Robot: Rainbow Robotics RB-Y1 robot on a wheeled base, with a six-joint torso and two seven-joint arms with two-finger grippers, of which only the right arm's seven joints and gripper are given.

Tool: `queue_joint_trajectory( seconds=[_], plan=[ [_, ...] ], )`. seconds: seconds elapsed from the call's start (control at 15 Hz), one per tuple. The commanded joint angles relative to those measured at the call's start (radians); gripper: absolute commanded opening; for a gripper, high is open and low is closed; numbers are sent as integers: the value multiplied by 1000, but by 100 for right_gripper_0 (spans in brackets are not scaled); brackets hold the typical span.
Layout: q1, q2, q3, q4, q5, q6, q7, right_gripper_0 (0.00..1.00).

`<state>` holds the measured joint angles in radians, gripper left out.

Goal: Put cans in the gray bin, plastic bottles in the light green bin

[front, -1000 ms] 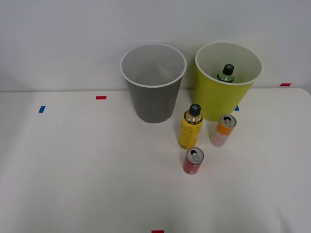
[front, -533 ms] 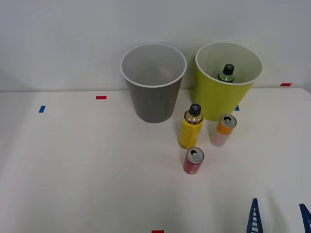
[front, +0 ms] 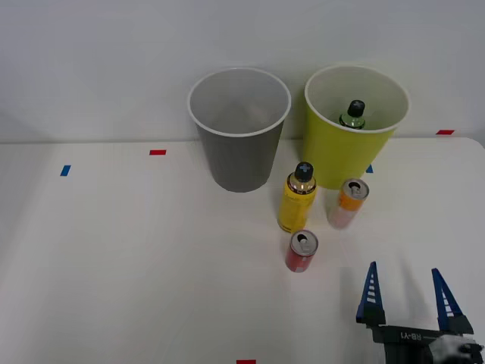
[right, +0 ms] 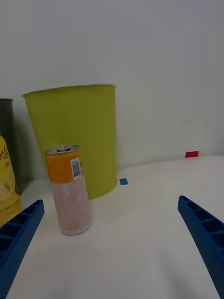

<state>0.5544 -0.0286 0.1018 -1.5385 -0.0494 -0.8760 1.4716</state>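
Gripper [front: 409,292] of the right arm sits low over the white table [front: 114,265], on my side of the light green bin [front: 355,129] and well short of it. Its two blue ribbed fingers [front: 370,292] stand wide apart with nothing between them.

I take the light green bin as my landmark. The gray bin [front: 239,129] stands just beside it, toward the robot's left. Dark green bottle [front: 352,114] stands inside the light green bin, black cap up. Orange-and-pink can [front: 347,203] stands upright just in front of the light green bin, close to its base. Yellow bottle [front: 297,199] with black cap stands upright in front of the gap between the two bins. Red can [front: 301,251] stands farther out from the light green bin, nearer me than the yellow bottle.

The front view gives me the open mouths of both bins and the pull-tab tops of the cans. The wrist view gives the side instead: the light green bin's [right: 77,135] outer wall, the orange-and-pink can [right: 69,189] with a barcode panel on its orange band, an edge of the yellow bottle [right: 7,182] with a lemon picture and script lettering I cannot read.

White lettering shows on the gripper body in the front view; I cannot make it out for certain.
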Motion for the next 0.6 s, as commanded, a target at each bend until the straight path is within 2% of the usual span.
queue_joint_trajectory(
  seconds=[0.07, 0.6],
  plan=[
    [-91, 26, -14, 0, -9, 109, 23, 100],
    [-252, 46, -16, 12, -20, 285, 73, 100]
  ],
)
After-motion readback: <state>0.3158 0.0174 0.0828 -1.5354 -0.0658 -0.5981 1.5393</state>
